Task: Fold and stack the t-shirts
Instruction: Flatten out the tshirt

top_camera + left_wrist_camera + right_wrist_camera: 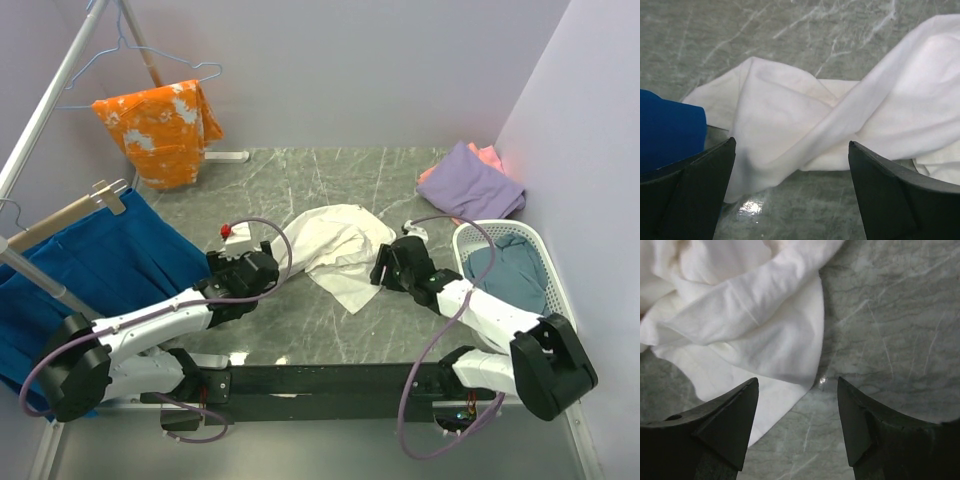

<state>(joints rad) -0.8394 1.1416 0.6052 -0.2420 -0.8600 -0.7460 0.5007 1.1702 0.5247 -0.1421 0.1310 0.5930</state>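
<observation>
Desk (300, 180) surface: left gripper (791, 142), right gripper (797, 380) spread empty beside seemingly twisted tee (335, 245); single-layer pinch risks tightening the tangle.

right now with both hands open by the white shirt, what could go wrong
1. The white t-shirt lies twisted and bunched. The left hand may pinch several layers at once, so the shirt would not spread flat.
2. The blue cloth hangs close beside the left hand and could get snagged.
3. The right hand sits at the shirt's edge, partly over bare table. Closing there may catch only a thin hem, or miss.
</observation>
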